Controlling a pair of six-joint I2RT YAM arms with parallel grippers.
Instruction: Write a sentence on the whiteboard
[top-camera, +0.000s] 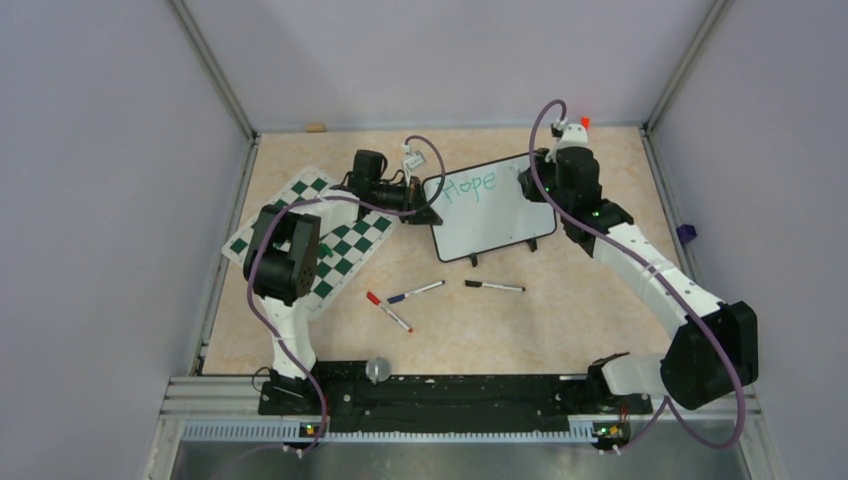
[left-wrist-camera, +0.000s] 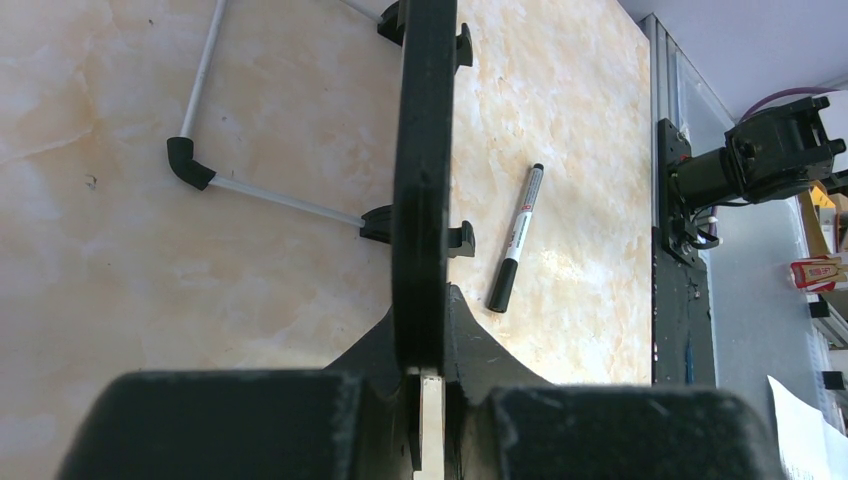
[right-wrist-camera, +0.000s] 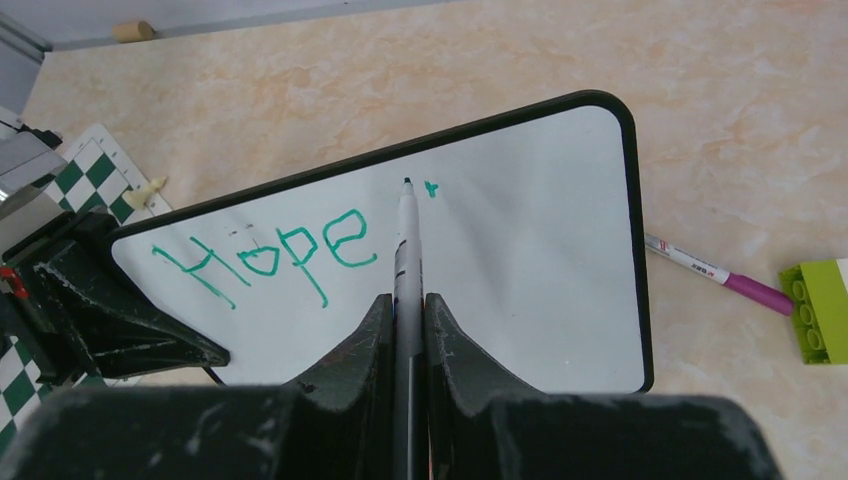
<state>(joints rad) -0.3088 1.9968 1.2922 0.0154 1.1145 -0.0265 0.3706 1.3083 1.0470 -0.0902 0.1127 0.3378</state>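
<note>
The whiteboard (top-camera: 500, 225) stands tilted at the middle back of the table. Of the sentence, only the green word "Hope" (right-wrist-camera: 265, 255) shows, near the board's top left. A small green mark (right-wrist-camera: 431, 187) sits to its right. My right gripper (right-wrist-camera: 405, 305) is shut on a green marker (right-wrist-camera: 405, 240), whose tip is at the board just left of that mark. My left gripper (left-wrist-camera: 428, 330) is shut on the whiteboard's left edge (left-wrist-camera: 425, 180), seen edge-on. From above, the left gripper (top-camera: 428, 212) and right gripper (top-camera: 530, 185) flank the board.
A green-and-white chessboard mat (top-camera: 330, 245) lies left of the board under my left arm. A red marker (top-camera: 388, 312), a blue one (top-camera: 415, 291) and a black one (top-camera: 494, 286) lie in front. A purple marker (right-wrist-camera: 715, 272) and a green brick (right-wrist-camera: 820, 310) lie right of the board.
</note>
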